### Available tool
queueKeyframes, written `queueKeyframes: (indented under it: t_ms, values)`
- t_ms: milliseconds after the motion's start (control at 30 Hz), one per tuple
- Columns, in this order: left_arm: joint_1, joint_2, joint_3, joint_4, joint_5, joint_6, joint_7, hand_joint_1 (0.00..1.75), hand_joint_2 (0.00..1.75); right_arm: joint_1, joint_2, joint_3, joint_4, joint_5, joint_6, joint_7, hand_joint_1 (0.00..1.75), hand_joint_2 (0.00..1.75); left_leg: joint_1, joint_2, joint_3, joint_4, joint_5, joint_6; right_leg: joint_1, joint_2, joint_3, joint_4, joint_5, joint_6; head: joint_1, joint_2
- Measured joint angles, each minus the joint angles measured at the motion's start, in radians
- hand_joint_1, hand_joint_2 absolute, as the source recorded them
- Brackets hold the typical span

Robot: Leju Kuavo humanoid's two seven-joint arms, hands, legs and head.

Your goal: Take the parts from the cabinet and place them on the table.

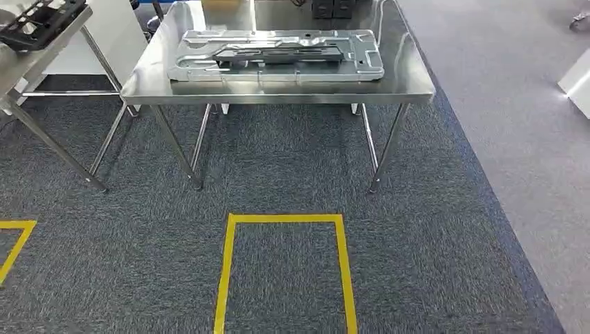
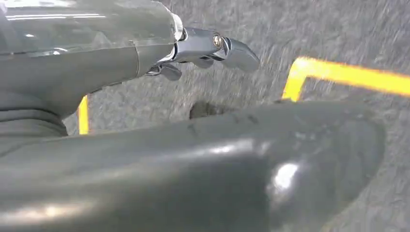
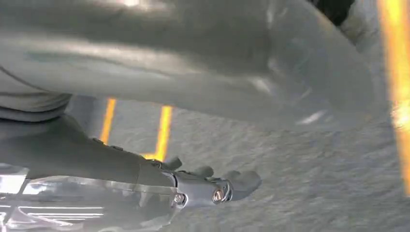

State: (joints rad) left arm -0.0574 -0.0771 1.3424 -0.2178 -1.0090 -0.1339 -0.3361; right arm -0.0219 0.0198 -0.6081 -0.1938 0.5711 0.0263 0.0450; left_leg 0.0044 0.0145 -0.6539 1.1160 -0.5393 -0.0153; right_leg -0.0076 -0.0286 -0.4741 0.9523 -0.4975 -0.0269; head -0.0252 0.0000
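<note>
Head view, left to right: black rack [image 1: 42, 21] on the side table [image 1: 17, 73] at far left, then the steel table [image 1: 278, 87] dead ahead with 2 parts on it, a silver pressed metal panel with a long black part lying on top, near the front edge. Yellow floor box [image 1: 285, 271] marked on the carpet in front of the table. Cabinet isn't visible, so can't tell how many parts are left in it.

Left wrist view: left hand [image 2: 208, 50] hangs over carpet, fingers loosely extended, holding nothing. Right wrist view: right hand [image 3: 212, 186] same, fingers apart, nothing in them.

My read: 2 parts delivered, both hands free. What's left is likely a return to the cabinet for another part, if any remain.
</note>
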Motion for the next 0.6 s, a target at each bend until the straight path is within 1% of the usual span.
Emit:
queueKeyframes:
  t_ms: [33,67,100,133,167,200,233,267,300,333,367,400,433,467,500,533,567,600]
  values:
    - [0.001,-0.001,0.0,0.001,0.0,-0.001,0.001,0.0,0.0,0.004,0.0,0.0,0.0,0.0,0.0,0.003,0.0,0.0,0.002,-0.003,-0.016,0.079,-0.057,-0.004,0.003,0.001,-0.018,0.001,0.014,-0.002,0.0,0.0]
    - [0.0,-0.002,0.0,0.001,0.0,-0.001,0.001,0.0,0.0,0.006,0.0,0.0,0.0,0.0,0.0,0.005,0.0,0.0,0.003,-0.004,-0.028,0.147,-0.086,-0.005,0.006,0.002,-0.037,0.003,0.027,-0.002,0.0,0.0]
    - [0.0,-0.002,0.0,0.001,0.0,0.0,0.001,0.0,0.0,0.006,0.0,0.0,0.0,0.0,0.0,0.005,0.0,0.0,0.003,-0.004,-0.026,0.191,-0.085,-0.005,0.008,0.003,-0.056,0.007,0.039,-0.002,0.0,0.0]
    - [0.0,-0.002,0.0,0.001,0.0,0.0,0.001,0.0,0.0,0.006,0.0,0.0,0.0,0.001,0.0,0.005,0.0,0.0,0.002,-0.004,-0.006,0.194,-0.054,-0.003,0.009,0.005,-0.077,0.014,0.051,0.0,0.0,0.0]
    - [0.0,-0.002,0.0,0.001,0.0,0.0,0.001,0.0,0.0,0.006,0.0,0.0,0.0,0.001,0.0,0.005,0.0,0.0,0.002,-0.004,0.034,0.157,-0.011,0.0,0.009,0.007,-0.097,0.02,0.06,0.001,0.0,0.0]
    - [-0.001,-0.002,0.0,0.001,0.001,0.002,0.001,0.0,0.0,0.006,0.001,0.0,0.0,0.002,0.001,0.005,0.0,0.0,0.001,-0.004,0.093,0.085,0.023,0.005,0.01,0.007,-0.114,0.027,0.069,0.004,0.0,0.0]
    - [-0.002,-0.002,0.0,0.001,0.002,0.003,0.001,0.0,0.0,0.005,0.001,0.0,0.0,0.003,0.001,0.005,0.0,0.0,-0.001,-0.004,0.16,-0.003,0.029,0.012,0.01,0.009,-0.126,0.031,0.077,0.007,0.0,0.0]
    - [-0.005,-0.001,0.0,0.001,0.003,0.003,0.001,0.0,0.0,0.002,0.002,0.0,0.0,0.003,0.001,0.005,0.0,0.0,-0.006,-0.005,0.238,-0.101,0.002,0.021,0.013,0.01,-0.133,0.037,0.085,0.012,0.0,0.0]
    - [-0.007,-0.001,0.0,0.001,0.003,0.003,0.001,0.0,0.0,0.003,0.003,0.0,0.0,0.003,0.001,0.005,0.0,0.0,-0.008,-0.004,0.277,-0.18,-0.017,0.025,0.014,0.009,-0.14,0.042,0.094,0.018,0.0,0.0]
    - [-0.008,-0.001,0.0,0.001,0.004,0.003,0.001,0.0,0.0,0.003,0.003,0.0,0.0,0.004,0.001,0.005,0.0,0.0,-0.01,-0.005,0.269,-0.183,-0.022,0.026,0.013,0.006,-0.145,0.042,0.107,0.023,0.0,0.0]
    - [-0.007,-0.001,0.0,0.001,0.004,0.003,0.0,0.0,0.0,0.002,0.003,-0.001,0.0,0.006,0.001,0.005,0.0,0.0,-0.013,-0.005,0.261,-0.18,-0.016,0.033,0.01,0.005,-0.148,0.038,0.118,0.029,0.0,0.0]
    - [-0.005,-0.001,0.0,0.001,0.004,0.003,0.0,0.0,0.0,0.003,0.002,-0.002,0.0,0.006,0.001,0.005,0.0,0.0,-0.011,-0.005,0.255,-0.184,-0.004,0.039,0.01,0.006,-0.149,0.035,0.128,0.036,0.0,0.0]
    - [-0.004,-0.005,0.0,0.002,0.003,0.003,0.0,0.0,0.0,0.004,-0.003,-0.003,0.0,0.006,0.001,0.005,0.0,0.0,-0.002,0.002,0.247,-0.19,0.012,0.045,0.006,0.011,-0.155,0.042,0.118,0.042,0.0,0.0]
    - [-0.005,-0.006,0.0,0.002,0.003,0.003,0.001,0.0,0.0,0.004,-0.005,-0.005,0.0,0.006,0.001,0.005,0.0,0.0,-0.004,0.002,0.233,-0.189,0.023,0.055,0.006,0.019,-0.167,0.07,0.062,0.046,0.001,0.0]
    - [-0.006,-0.005,0.0,0.002,0.003,0.002,0.0,0.0,0.0,0.004,-0.005,-0.005,0.0,0.008,0.001,0.005,0.0,0.0,-0.004,0.003,0.217,-0.186,0.036,0.058,0.003,0.022,-0.183,0.131,-0.008,0.05,0.0,0.0]
    - [-0.006,-0.006,0.0,0.002,0.002,0.002,0.0,0.0,0.0,0.004,-0.005,-0.005,0.0,0.009,0.001,0.005,0.0,0.0,-0.005,0.003,0.2,-0.184,0.047,0.06,0.0,0.023,-0.203,0.211,-0.069,0.055,0.001,0.0]
    - [-0.006,-0.006,0.0,0.002,0.001,0.002,0.0,0.0,0.0,0.005,-0.005,-0.005,0.0,0.01,0.001,0.005,0.0,0.0,-0.007,0.003,0.183,-0.18,0.058,0.059,-0.001,0.024,-0.22,0.29,-0.107,0.059,0.001,0.0]
    - [-0.006,-0.005,0.0,0.002,0.001,0.002,0.0,0.0,0.0,0.005,-0.005,-0.006,0.0,0.01,0.001,0.005,0.0,0.0,-0.008,0.004,0.165,-0.175,0.068,0.058,-0.004,0.024,-0.226,0.342,-0.111,0.062,0.0,0.0]
